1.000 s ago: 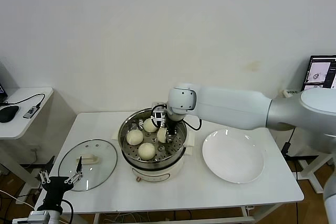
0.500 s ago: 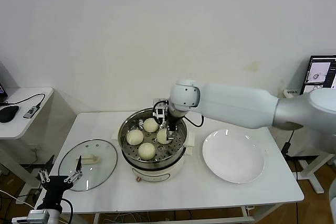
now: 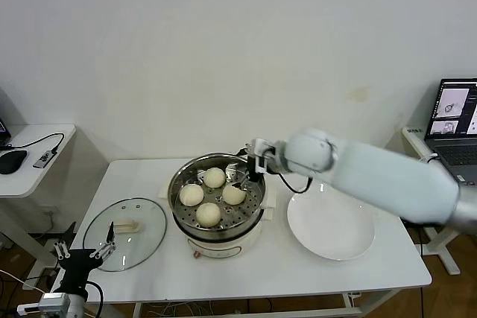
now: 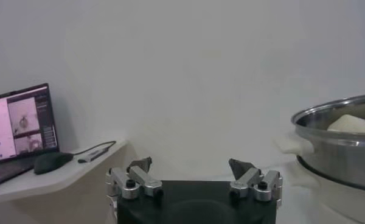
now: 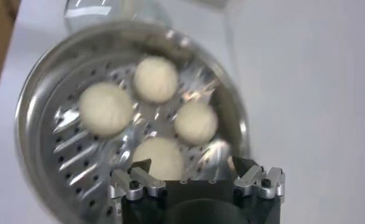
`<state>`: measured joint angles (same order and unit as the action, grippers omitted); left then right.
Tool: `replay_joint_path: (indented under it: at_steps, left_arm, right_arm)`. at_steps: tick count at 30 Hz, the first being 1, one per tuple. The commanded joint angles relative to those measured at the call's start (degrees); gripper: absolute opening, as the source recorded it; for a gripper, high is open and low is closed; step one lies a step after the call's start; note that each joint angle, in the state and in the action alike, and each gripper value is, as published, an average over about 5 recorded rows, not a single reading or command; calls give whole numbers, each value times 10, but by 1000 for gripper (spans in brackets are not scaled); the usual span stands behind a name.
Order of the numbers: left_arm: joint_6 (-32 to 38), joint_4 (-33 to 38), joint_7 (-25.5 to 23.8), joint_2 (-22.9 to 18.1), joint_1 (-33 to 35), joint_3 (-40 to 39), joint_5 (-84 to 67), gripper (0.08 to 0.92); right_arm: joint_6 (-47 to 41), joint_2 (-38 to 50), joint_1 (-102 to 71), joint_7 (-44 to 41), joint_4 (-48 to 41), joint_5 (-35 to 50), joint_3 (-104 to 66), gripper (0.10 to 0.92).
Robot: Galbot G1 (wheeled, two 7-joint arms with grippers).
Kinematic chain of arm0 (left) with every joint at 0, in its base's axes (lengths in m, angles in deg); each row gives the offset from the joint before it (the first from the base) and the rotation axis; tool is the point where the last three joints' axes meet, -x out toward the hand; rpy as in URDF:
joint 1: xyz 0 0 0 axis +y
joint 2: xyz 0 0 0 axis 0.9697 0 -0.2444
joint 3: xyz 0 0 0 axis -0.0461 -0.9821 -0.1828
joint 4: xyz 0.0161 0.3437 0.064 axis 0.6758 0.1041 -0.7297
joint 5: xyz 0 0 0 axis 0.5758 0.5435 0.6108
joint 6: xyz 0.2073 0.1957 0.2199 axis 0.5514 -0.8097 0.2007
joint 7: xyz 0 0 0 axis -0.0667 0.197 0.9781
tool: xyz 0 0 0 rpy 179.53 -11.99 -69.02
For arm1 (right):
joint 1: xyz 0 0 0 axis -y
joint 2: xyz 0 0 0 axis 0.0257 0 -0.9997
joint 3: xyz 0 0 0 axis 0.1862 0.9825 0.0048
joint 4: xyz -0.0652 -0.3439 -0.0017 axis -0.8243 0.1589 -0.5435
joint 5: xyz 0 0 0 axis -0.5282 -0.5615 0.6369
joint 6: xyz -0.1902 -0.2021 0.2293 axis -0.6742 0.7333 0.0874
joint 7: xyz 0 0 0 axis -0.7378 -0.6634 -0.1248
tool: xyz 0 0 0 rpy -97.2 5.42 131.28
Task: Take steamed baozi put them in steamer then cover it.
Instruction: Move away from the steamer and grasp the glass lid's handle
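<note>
Baozi: I count four steamed baozi [image 3: 208,213] in one steamer [image 3: 217,226], below my right end effector [image 3: 253,173].
Right end effector: open, empty.
Cover [image 3: 124,233]: one, just ahead of my open left end effector [image 3: 80,255].

4 cream-white baozi [image 3: 214,196], shiny steel steamer [image 3: 179,210] w/ perforated tray, clear glass cover [image 3: 141,217] w/ cream handle, white plate [image 3: 331,223], white bench [image 3: 261,266]

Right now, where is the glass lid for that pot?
In the head view the glass lid lies flat on the white table, on the robot's left of the steamer, with the left gripper at its near edge.
</note>
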<state>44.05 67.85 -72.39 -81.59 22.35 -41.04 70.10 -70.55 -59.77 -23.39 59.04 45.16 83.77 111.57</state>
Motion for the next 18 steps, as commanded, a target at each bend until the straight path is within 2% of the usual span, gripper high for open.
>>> replay_joint_path:
  at_steps: [1, 6, 10, 14, 18]
  left_arm:
    - [-53, 7, 9, 0, 0, -9, -5, 823]
    - [-72, 11, 24, -4, 1, -23, 18, 823]
    - [-46, -10, 38, -10, -8, -24, 112, 823]
    - [10, -49, 53, -7, -14, -11, 243, 823]
    - [36, -72, 61, 13, -6, 16, 383, 823]
  right_arm:
    - [250, 69, -465, 135, 60, -139, -433, 823]
    - [324, -11, -647, 109, 60, -226, -630, 823]
    - [360, -111, -759, 52, 68, -267, -773, 823]
    - [369, -207, -839, 12, 83, -268, -886, 823]
    - [358, -268, -901, 15, 116, -264, -961, 823]
